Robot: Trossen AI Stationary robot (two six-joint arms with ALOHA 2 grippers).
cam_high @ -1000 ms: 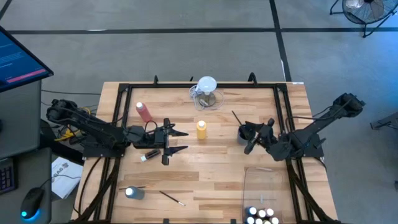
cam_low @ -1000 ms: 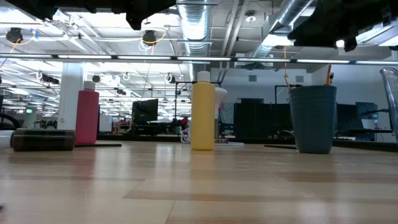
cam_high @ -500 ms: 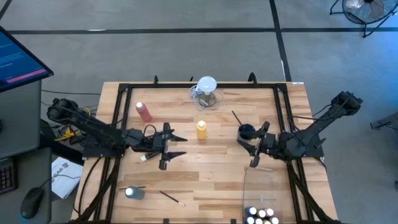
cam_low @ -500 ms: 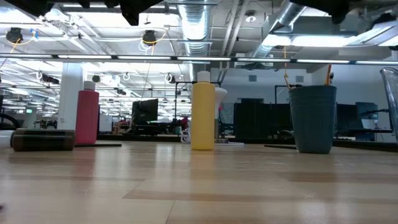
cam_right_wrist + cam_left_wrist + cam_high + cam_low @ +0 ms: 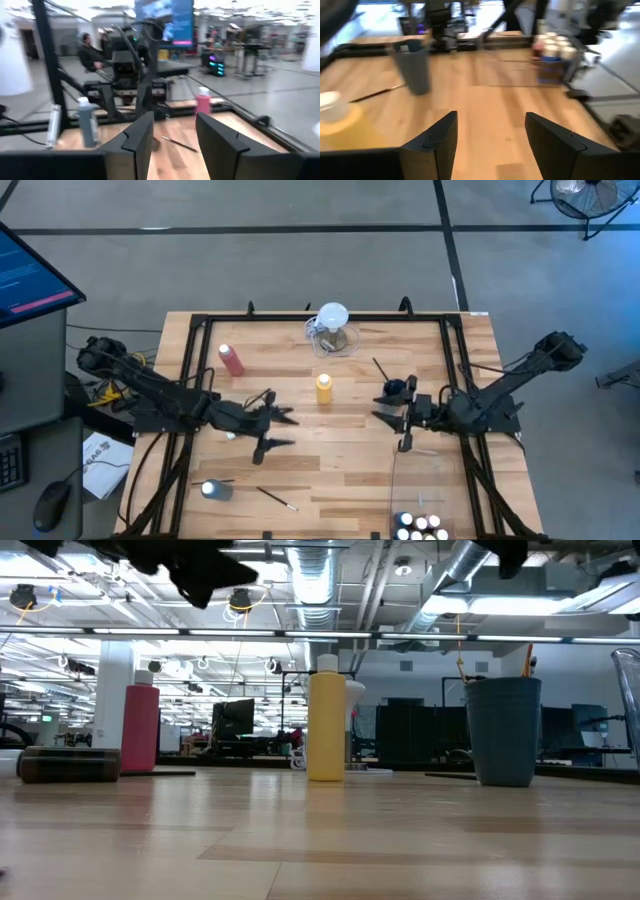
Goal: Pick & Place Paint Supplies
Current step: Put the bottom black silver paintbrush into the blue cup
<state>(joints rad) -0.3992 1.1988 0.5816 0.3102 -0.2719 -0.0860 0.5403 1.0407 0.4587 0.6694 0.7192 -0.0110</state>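
One yellow squeeze bottle [image 5: 324, 388] stands upright.

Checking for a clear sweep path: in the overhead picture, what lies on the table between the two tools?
Only bare wood. In the high view, the left tool and right tool face each other, both open; the yellow bottle stands beyond that line.

Open-plan lab: exposed ceiling ducts [image 5: 310, 575], monitor rows [image 5: 236, 720], concrete floor [image 5: 300, 270]
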